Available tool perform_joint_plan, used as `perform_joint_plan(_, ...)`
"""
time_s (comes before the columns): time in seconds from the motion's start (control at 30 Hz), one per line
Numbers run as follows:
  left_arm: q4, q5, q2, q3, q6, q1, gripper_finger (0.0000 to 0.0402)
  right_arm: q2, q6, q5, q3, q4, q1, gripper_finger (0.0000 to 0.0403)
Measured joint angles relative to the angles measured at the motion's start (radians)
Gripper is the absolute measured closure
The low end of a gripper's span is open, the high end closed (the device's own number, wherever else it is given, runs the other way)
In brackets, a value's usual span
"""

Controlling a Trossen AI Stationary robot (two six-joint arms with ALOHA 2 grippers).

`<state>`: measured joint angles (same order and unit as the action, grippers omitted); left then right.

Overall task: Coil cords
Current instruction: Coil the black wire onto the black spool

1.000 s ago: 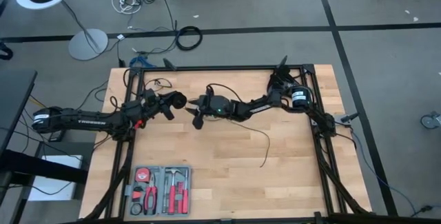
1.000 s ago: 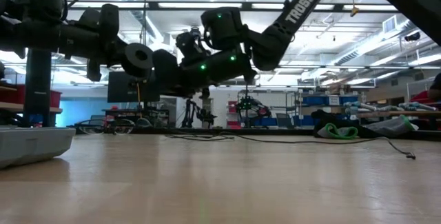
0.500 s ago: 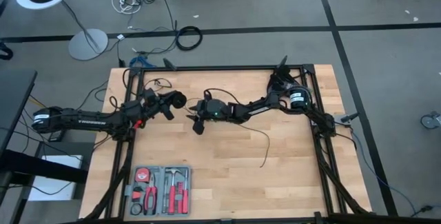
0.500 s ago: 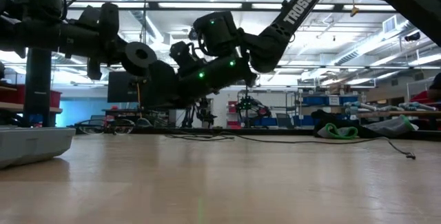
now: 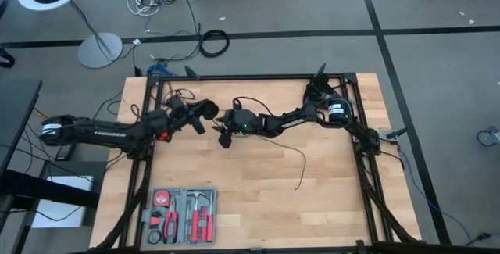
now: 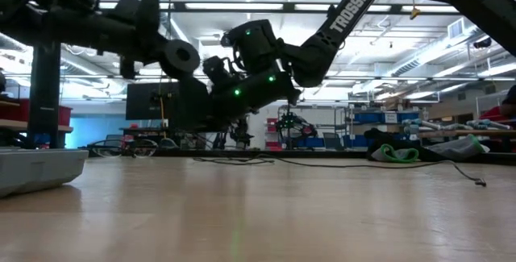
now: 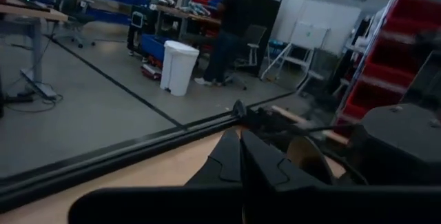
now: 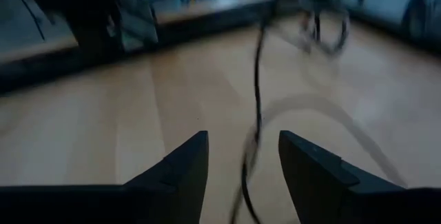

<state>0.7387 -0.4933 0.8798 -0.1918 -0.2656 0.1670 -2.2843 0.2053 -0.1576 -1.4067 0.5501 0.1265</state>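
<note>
Two grippers meet above the table's upper middle.

Left of centre, the left gripper (image 5: 205, 112) has its fingers pressed together. Just right, the right gripper (image 8: 241, 156) has its fingers spread either side of the thin black cord (image 8: 258, 86), which trails across the table (image 5: 258, 199) toward lower right.

Even, bright light falls on the table (image 5: 258, 184) from overhead, with only faint shadows under the arms. In the low view, ceiling strip lights (image 6: 242, 6) glare behind the arms, turning them to near silhouettes, and the near tabletop is soft. The left wrist view is dim and slightly hazy. The right wrist view is heavily smeared, perhaps by motion; the cord (image 8: 256, 107) shows only as a blurred dark line
</note>
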Motion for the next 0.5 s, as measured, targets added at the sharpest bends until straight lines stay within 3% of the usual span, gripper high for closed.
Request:
perform_joint_plan(0.17,0.042,0.046,0.11,-0.042,0.007,0.0,0.0402,0.068,-0.003,0.001,0.031,-0.139,-0.009,0.0235)
perform_joint_plan(0.27,0.082,0.076,0.169,-0.06,0.008,0.0,0.0402,0.162,-0.017,-0.055,0.143,-0.137,-0.022,0.0246)
perform_joint_plan(0.37,0.112,0.094,0.222,-0.081,0.024,0.0,0.0402,0.293,-0.015,-0.183,0.333,-0.082,-0.048,0.026)
perform_joint_plan(0.5,0.167,0.122,0.3,-0.116,0.028,0.001,0.0402,0.477,0.077,-0.322,0.657,0.142,-0.1,0.028)
